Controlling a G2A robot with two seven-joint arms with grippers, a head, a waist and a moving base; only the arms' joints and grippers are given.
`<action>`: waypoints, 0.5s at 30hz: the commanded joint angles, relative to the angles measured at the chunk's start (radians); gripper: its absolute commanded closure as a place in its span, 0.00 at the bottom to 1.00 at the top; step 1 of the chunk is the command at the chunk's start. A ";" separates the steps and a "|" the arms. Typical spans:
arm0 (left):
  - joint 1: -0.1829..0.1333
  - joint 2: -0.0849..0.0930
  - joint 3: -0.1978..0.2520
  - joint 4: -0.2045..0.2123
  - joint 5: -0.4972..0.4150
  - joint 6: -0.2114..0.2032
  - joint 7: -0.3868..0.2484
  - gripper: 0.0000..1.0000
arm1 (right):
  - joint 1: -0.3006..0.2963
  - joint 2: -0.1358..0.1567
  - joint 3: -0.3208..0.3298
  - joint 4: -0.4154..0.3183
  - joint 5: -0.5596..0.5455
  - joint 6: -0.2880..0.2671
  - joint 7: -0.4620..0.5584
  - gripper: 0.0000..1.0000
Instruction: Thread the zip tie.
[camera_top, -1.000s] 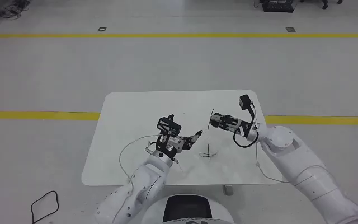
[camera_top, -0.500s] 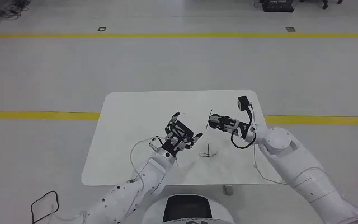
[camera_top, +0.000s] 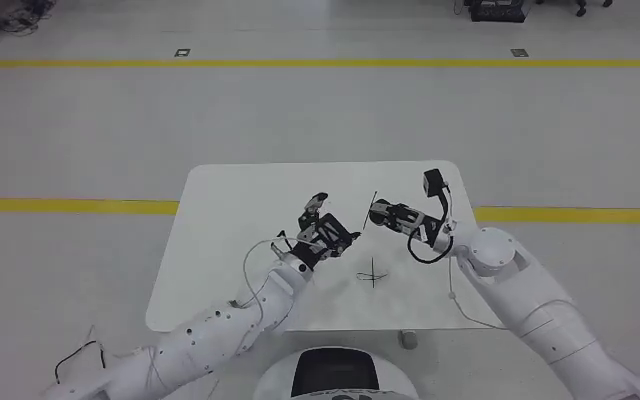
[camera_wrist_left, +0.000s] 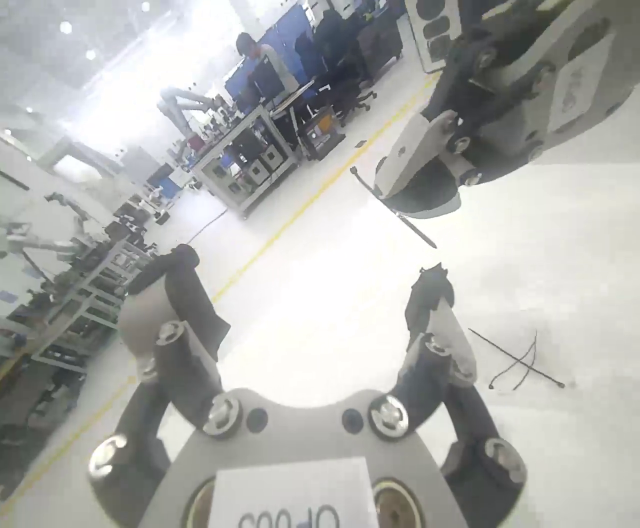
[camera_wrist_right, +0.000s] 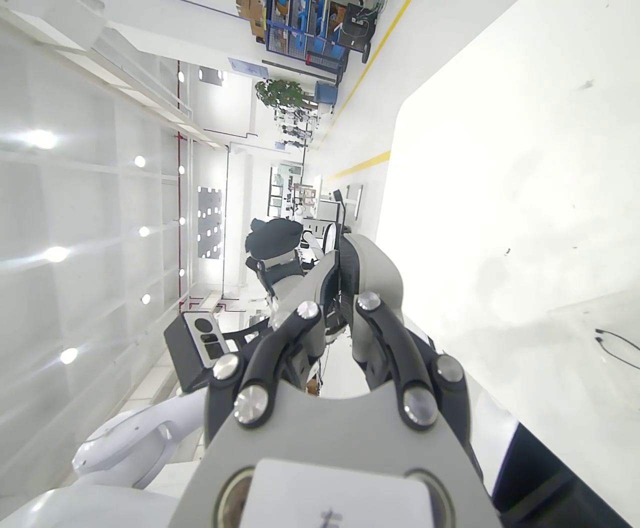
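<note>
— Holding the zip tie (camera_wrist_left: 417, 231) up over the table (camera_top: 230, 230), pinched mid-length in the closed right gripper (camera_top: 378, 213). Still moving and turning the left gripper (camera_wrist_left: 307, 267), spread wide and empty, just short of the tie's near tip.

— Looks like an early step, well short of threading. Needs a pinch on that tip next, then a bend round toward the head.

— Hard to make out any slot in the head. Can't see the grip point behind the pads either. Leaving two spare ties (camera_top: 372, 274) crossed on the tabletop.
</note>
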 joint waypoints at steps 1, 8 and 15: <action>-0.059 0.020 0.072 0.002 0.000 -0.002 0.037 0.00 | 0.003 -0.004 -0.002 0.000 0.004 0.000 -0.008 1.00; -0.066 0.023 0.078 0.006 0.000 -0.004 0.040 0.00 | -0.001 -0.006 -0.003 -0.004 0.001 0.001 -0.017 1.00; -0.117 0.025 0.123 0.036 0.000 -0.002 0.071 0.00 | -0.014 -0.015 0.006 -0.038 -0.004 0.023 -0.044 1.00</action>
